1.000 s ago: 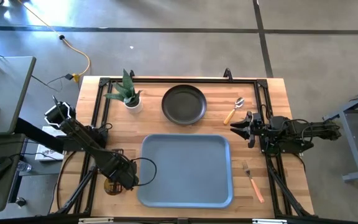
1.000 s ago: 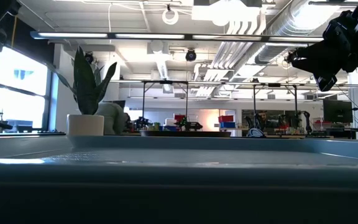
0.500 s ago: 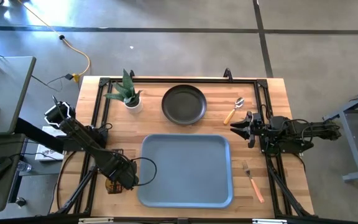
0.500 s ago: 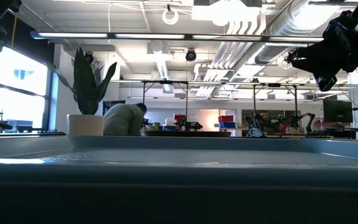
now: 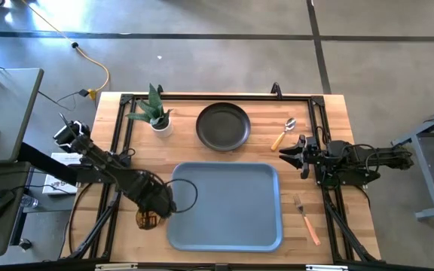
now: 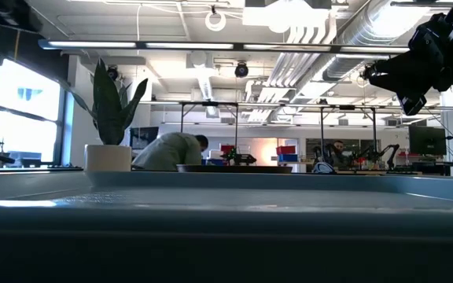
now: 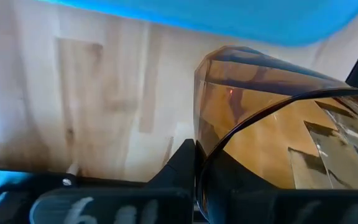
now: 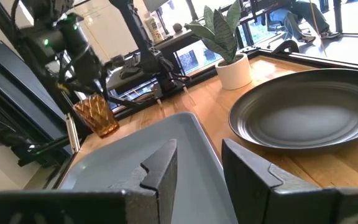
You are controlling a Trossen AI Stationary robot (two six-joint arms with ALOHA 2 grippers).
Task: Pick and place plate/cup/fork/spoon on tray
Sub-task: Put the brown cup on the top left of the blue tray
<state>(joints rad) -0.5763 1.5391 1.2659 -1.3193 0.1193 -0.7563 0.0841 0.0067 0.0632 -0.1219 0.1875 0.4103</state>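
The amber glass cup (image 5: 148, 219) is at the near left, just left of the light blue tray (image 5: 227, 205), under my left gripper (image 5: 155, 209), which is shut on it. It also shows in the right wrist view (image 8: 97, 115). The dark plate (image 5: 223, 126) lies on the wood beyond the tray. The spoon (image 5: 283, 134) lies right of the plate. The fork (image 5: 306, 218) lies right of the tray. My right gripper (image 5: 291, 154) is open and empty, raised between spoon and tray. My left gripper holds the cup at its rim (image 7: 199, 163) from above, pointing down. One finger (image 7: 178, 167) lies on the outside of the wall; the other is hidden behind the glass. The cup hangs upright below the fingers and seems just clear of the wood (image 8: 104, 132).
A white pot with a green plant (image 5: 155, 113) stands at the far left corner. Black frame rails (image 5: 119, 143) run along the table's left, far and right sides. People sit in the room beyond the table in the low view (image 6: 171, 151).
My left gripper has gone toward the table's right edge and a little toward the far edge, taking the cup with it closer to the tray's left rim. A person in the room behind has shifted.
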